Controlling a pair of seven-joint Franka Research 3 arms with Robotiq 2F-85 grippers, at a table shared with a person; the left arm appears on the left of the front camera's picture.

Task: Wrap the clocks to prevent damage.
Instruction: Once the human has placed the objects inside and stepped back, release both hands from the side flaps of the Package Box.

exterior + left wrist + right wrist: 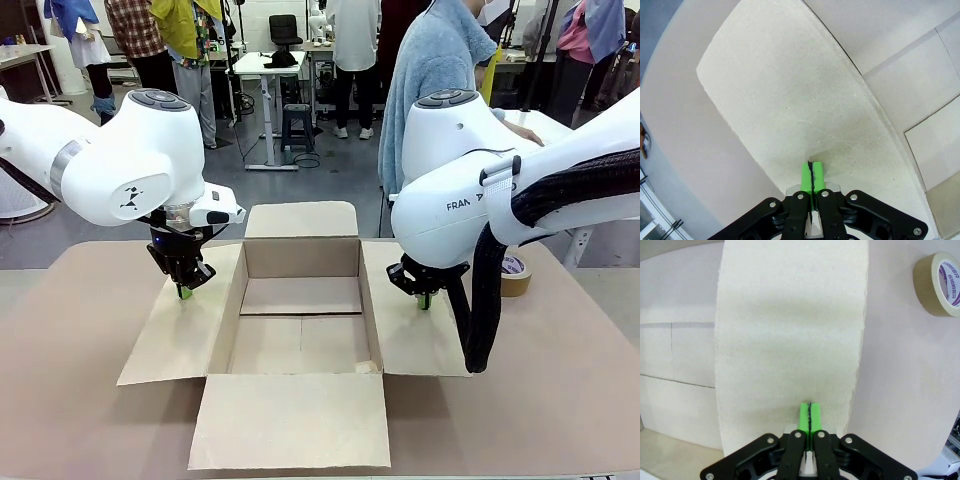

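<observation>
The clocks are out of view. An open cardboard box (300, 300) stands mid-table with its four flaps spread flat and nothing inside. My left gripper (185, 291) is shut, its green pads pressed together, tips down on the box's left flap (805, 110). Over on the other side my right gripper (424, 300) is likewise shut with nothing in it, tips resting on the right flap (790, 340). The left wrist view has my left gripper (812, 172) just above the flap surface. The right wrist view has my right gripper (810, 415) in the same pose.
A brown tape roll (515, 275) lies on the table right of the box, also the tape roll (939, 282) in the right wrist view. A person in a light blue top (435, 60) stands at the far side. The brown table (70, 400) stretches bare around the box.
</observation>
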